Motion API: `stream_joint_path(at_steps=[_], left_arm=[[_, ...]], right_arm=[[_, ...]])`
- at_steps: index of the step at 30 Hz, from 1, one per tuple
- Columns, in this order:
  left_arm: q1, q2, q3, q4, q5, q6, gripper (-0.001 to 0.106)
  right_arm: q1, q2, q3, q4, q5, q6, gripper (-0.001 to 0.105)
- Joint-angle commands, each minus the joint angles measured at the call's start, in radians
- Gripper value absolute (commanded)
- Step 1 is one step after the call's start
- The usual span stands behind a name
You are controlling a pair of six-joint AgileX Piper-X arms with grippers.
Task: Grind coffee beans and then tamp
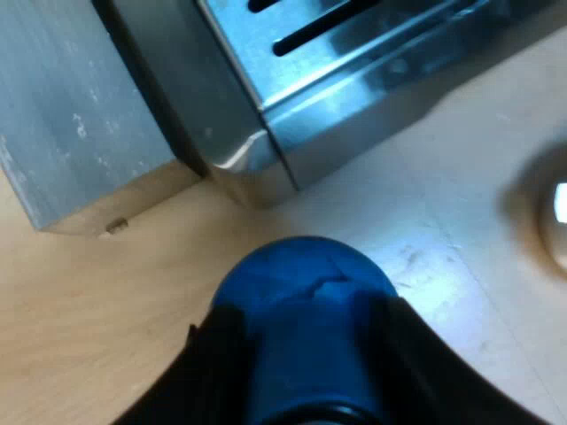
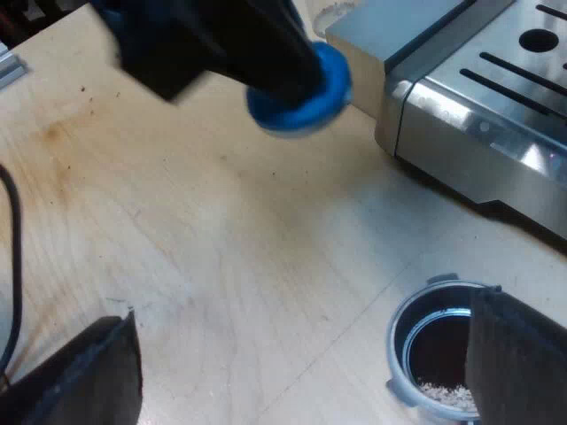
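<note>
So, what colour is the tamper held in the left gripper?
The tamper is blue; the left wrist view shows it best.

Pale wooden tabletop point(image 2: 221, 266), fine grain, brownish stain point(image 2: 55, 133), few dark specks. Standing on it, grey block point(image 1: 71, 106). Bright glare across wood.

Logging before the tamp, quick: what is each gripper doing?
Left gripper: shut on the blue tamper.
Right gripper: open, empty, by the metal holder.

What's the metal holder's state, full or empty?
Not empty: dark grounds lie inside the metal holder, against its wall. How full, cannot tell; a finger of the right gripper covers part.
</note>
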Motion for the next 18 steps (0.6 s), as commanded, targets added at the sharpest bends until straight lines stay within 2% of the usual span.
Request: stream_joint_path(at_steps=[1, 10, 14, 18], left_arm=[[-0.007, -0.059, -0.008, 0.028, 0.000, 0.006, 0.000], [-0.007, -0.230, -0.008, 0.109, 0.009, 0.006, 0.000], [-0.010, -0.287, -0.008, 0.109, 0.062, 0.003, 0.000], [-0.075, -0.314, -0.008, 0.109, 0.074, -0.014, 0.000]], right_arm=[[-0.002, -0.002, -0.009, -0.004, 0.000, -0.010, 0.076], [-0.002, -0.025, -0.009, 0.014, 0.000, -0.017, 0.076], [-0.002, -0.062, -0.009, 0.050, 0.000, -0.068, 0.076], [-0.002, -0.099, -0.005, 0.120, 0.000, -0.072, 0.076]])
